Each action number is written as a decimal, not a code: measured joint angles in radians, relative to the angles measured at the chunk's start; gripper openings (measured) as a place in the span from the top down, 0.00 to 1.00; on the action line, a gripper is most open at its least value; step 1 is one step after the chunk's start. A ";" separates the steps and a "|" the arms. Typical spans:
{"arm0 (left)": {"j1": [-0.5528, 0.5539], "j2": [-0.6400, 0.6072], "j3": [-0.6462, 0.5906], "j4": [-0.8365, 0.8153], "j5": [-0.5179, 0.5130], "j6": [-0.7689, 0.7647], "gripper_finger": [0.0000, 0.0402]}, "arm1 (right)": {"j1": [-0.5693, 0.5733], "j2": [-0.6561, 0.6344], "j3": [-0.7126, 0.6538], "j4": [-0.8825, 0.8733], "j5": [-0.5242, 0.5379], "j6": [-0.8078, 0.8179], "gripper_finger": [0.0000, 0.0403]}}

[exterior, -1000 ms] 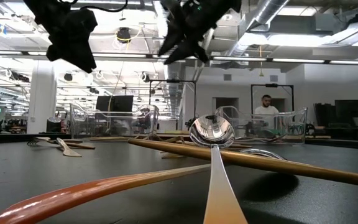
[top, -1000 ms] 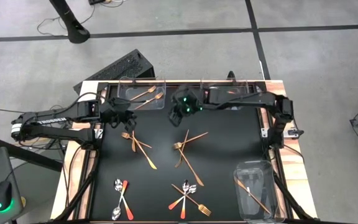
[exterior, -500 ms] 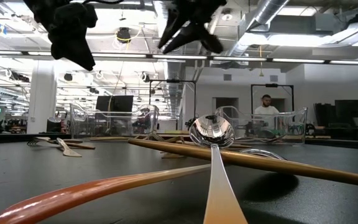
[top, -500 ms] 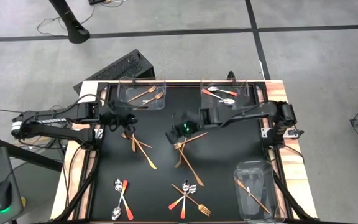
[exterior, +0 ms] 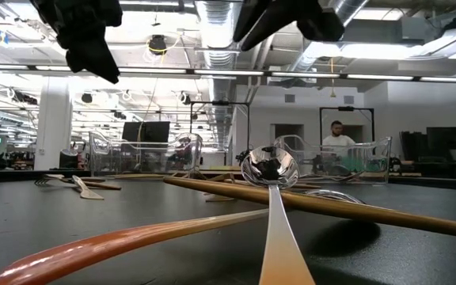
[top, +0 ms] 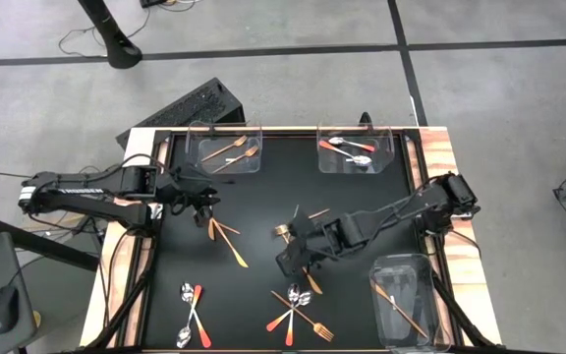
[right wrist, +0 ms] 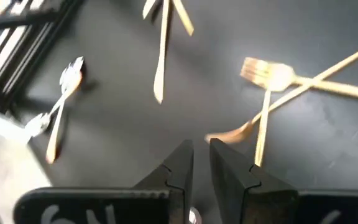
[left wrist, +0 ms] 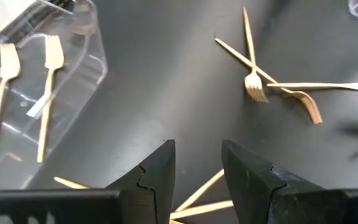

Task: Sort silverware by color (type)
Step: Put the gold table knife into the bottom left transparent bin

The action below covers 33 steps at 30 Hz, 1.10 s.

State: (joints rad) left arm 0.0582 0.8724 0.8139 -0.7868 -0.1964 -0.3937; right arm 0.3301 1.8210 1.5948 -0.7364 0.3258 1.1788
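Silverware lies scattered on the black mat (top: 263,197). Crossed gold forks (top: 297,224) lie mid-mat, also in the right wrist view (right wrist: 271,76). Gold pieces (top: 226,238) lie left of centre. Red-handled spoons (top: 191,313) and a mixed pile (top: 297,311) lie near the front edge. My right gripper (top: 287,262) (right wrist: 199,163) hovers above the mat by the crossed forks. Its fingers stand a slim gap apart, with nothing between them. My left gripper (top: 200,203) (left wrist: 197,167) hangs open over the mat's left part, holding nothing.
Three clear bins stand on the mat. The far left bin (top: 204,157) holds two gold forks, the far right bin (top: 393,157) holds spoons, and the near right bin (top: 381,270) holds a gold stick. A spoon bowl (exterior: 269,169) rises close before the low camera.
My right gripper has swung from beside the far bins toward the table's near edge, rolling its wrist on the way. It now stands over the middle of the mat next to the crossed forks. The silverware has not moved.
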 joint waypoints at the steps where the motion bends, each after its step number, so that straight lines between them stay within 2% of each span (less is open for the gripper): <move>1: -0.009 0.000 0.000 0.000 -0.003 -0.015 0.71 | -0.006 0.000 0.000 0.004 0.007 0.001 0.81; 8: -0.061 0.000 0.000 -0.001 -0.083 -0.180 0.71 | -0.073 0.042 0.003 0.012 -0.023 0.019 0.78; 15: -0.106 0.007 0.001 -0.001 -0.097 -0.388 0.71 | -0.130 0.127 0.001 0.009 -0.169 -0.024 0.67; 17: -0.122 0.012 0.001 0.000 -0.097 -0.408 0.71 | -0.133 0.163 0.001 0.031 -0.210 -0.025 0.64; 21: -0.154 0.025 0.002 -0.003 -0.097 -0.459 0.71 | -0.119 0.205 0.002 -0.030 -0.254 -0.028 0.61; 27: -0.214 0.053 0.001 -0.008 -0.101 -0.519 0.71 | -0.091 0.266 -0.002 -0.082 -0.302 -0.057 0.61; 33: -0.237 0.090 0.001 0.001 -0.152 -0.545 0.71 | -0.084 0.317 0.000 -0.112 -0.329 -0.088 0.61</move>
State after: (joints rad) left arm -0.1783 0.9624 0.8150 -0.7855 -0.3487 -0.9384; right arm 0.2461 2.1377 1.5948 -0.8480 -0.0032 1.0908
